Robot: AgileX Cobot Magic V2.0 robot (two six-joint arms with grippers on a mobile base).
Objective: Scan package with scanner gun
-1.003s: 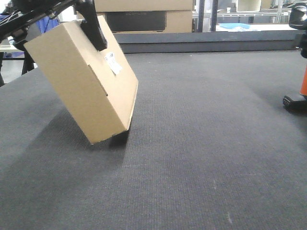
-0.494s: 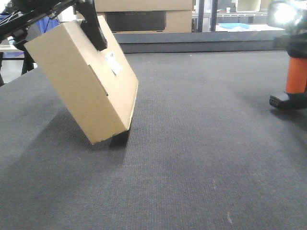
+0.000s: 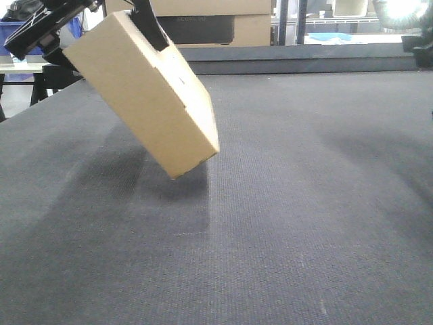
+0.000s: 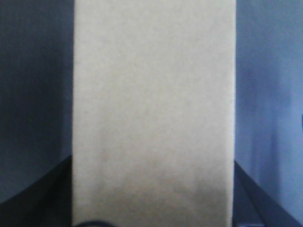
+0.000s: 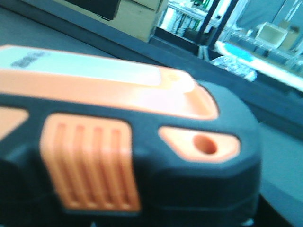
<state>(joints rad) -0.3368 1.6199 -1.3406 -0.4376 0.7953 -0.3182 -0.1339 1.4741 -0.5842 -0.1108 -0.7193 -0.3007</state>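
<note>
The package (image 3: pixel 145 95), a plain tan flat box, hangs tilted above the dark mat with its low corner off the surface. My left gripper (image 3: pixel 128 20) is shut on its top end, one black finger (image 3: pixel 154 30) lying across the front face. In the left wrist view the package (image 4: pixel 154 113) fills the middle between the dark fingers (image 4: pixel 47 198). The scanner gun (image 5: pixel 142 156), black with orange ribs and trim, fills the right wrist view, held up off the mat. A dark bit of the scanner gun (image 3: pixel 421 49) under a bright glare shows at the front view's top right edge. My right gripper's fingers are hidden.
Larger cartons with a dark panel (image 3: pixel 203 24) stand behind the table's raised back ledge (image 3: pixel 304 59). A blue bin (image 3: pixel 13 30) sits at the far left. The dark grey mat (image 3: pixel 284 223) spreads across the table.
The package rose off the mat and moved right, turning so its label no longer shows. The scanner gun rose; its orange handle and black base left the front view.
</note>
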